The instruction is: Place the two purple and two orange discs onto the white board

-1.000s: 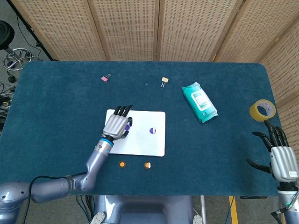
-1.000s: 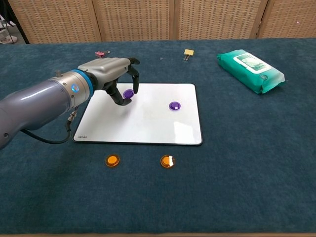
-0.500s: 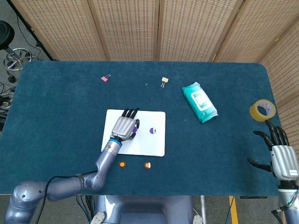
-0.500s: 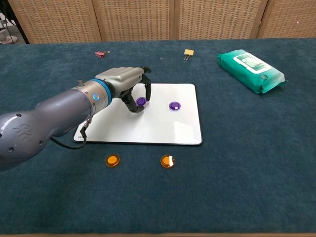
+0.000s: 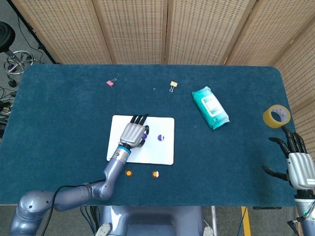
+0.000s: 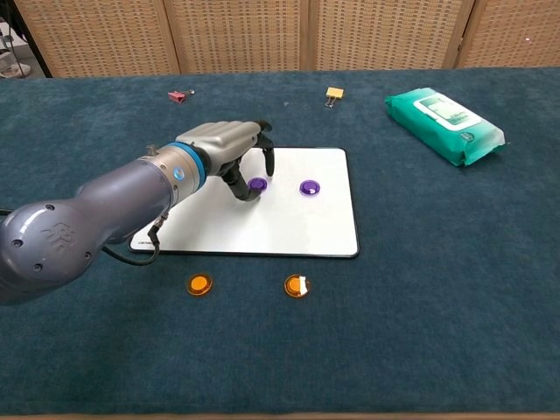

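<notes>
Purple discs: both rest on the white board; the left hand is opening to let go of one. 2 orange discs wait on the tabletop.

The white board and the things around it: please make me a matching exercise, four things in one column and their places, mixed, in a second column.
1. purple disc
2. orange discs
3. green wipes pack
4. tape roll

a. near the table's right edge, by the right hand
b. on the white board, free of any hand
c. far right of the board
d. on the cloth, just off the board's near edge

1-b, 2-d, 3-c, 4-a
</notes>
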`<state>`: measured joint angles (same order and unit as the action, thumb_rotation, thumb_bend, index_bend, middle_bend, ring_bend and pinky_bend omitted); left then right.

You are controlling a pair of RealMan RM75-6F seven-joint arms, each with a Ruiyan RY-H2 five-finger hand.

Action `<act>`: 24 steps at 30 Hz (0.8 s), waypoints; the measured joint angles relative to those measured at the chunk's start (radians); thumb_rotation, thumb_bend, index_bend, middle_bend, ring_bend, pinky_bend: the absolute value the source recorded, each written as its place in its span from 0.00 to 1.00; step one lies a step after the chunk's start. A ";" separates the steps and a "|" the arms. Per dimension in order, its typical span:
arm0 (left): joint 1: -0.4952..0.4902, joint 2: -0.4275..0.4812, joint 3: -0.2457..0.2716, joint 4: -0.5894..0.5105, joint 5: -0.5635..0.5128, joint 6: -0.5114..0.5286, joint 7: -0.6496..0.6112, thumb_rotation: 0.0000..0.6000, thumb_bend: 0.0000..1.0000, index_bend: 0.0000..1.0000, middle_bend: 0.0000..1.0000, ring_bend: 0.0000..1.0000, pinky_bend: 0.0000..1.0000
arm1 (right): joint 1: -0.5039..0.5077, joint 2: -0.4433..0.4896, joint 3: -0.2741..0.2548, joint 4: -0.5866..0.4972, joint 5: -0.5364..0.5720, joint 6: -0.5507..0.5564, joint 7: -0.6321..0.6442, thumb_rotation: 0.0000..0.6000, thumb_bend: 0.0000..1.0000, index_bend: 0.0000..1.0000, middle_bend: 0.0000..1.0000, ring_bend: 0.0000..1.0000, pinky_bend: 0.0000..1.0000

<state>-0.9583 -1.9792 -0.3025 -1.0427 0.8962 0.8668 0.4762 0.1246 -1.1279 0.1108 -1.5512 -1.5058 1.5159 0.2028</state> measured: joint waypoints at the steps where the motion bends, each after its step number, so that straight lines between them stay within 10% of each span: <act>1: 0.001 0.002 0.001 -0.001 0.000 0.002 0.004 1.00 0.34 0.32 0.00 0.00 0.00 | 0.000 0.000 0.000 0.000 0.000 0.000 0.000 1.00 0.04 0.24 0.00 0.00 0.00; 12: 0.034 0.080 -0.002 -0.127 0.010 0.029 -0.016 1.00 0.34 0.21 0.00 0.00 0.00 | 0.002 -0.004 -0.003 0.002 -0.007 -0.006 -0.008 1.00 0.04 0.24 0.00 0.00 0.00; 24: 0.262 0.487 0.087 -0.492 0.274 0.255 -0.208 1.00 0.16 0.00 0.00 0.00 0.00 | 0.012 -0.014 -0.034 -0.011 -0.064 -0.023 -0.081 1.00 0.03 0.25 0.00 0.00 0.00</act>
<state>-0.6961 -1.4927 -0.2154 -1.5342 1.1703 1.1220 0.2682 0.1370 -1.1423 0.0765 -1.5618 -1.5695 1.4931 0.1213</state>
